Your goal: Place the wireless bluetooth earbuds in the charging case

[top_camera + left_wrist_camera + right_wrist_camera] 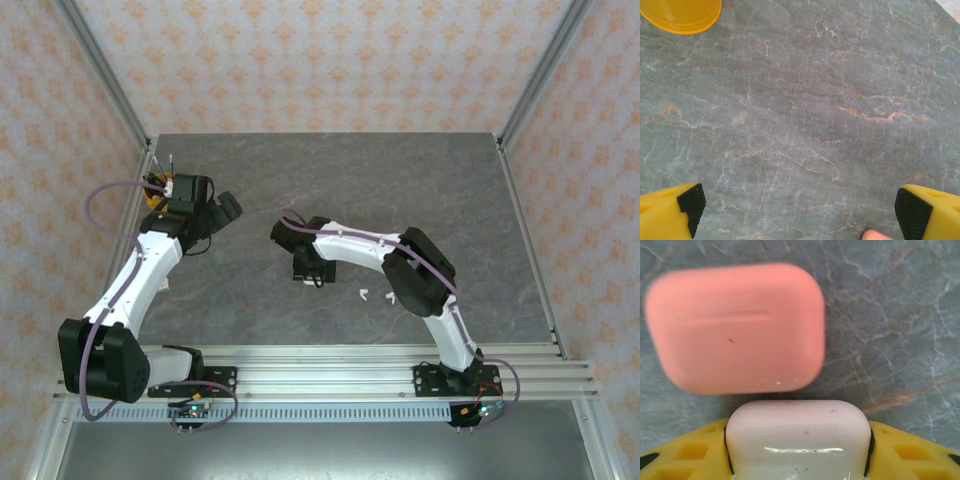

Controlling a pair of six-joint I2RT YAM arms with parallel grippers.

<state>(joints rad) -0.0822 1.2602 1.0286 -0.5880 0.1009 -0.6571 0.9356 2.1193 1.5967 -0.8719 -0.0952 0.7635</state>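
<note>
- The right gripper (799,457) is closed on a white charging case (797,427). The case is clamped between the yellow fingers (685,460) and met on both sides.
- A coral-pink charging case (735,327) is seen on the grey marbled table (900,315), just beyond the white one.
- One white earbud (363,294) and a second white earbud (390,298) are seen lying loose on the table, near each other, just beside the right forearm.
- The left gripper (801,207) is spread wide over bare table, with nothing between its black pads (690,202).
- A small pink tip (877,235) is cut off at the lower edge of the left wrist view; what it is cannot be told.
</note>
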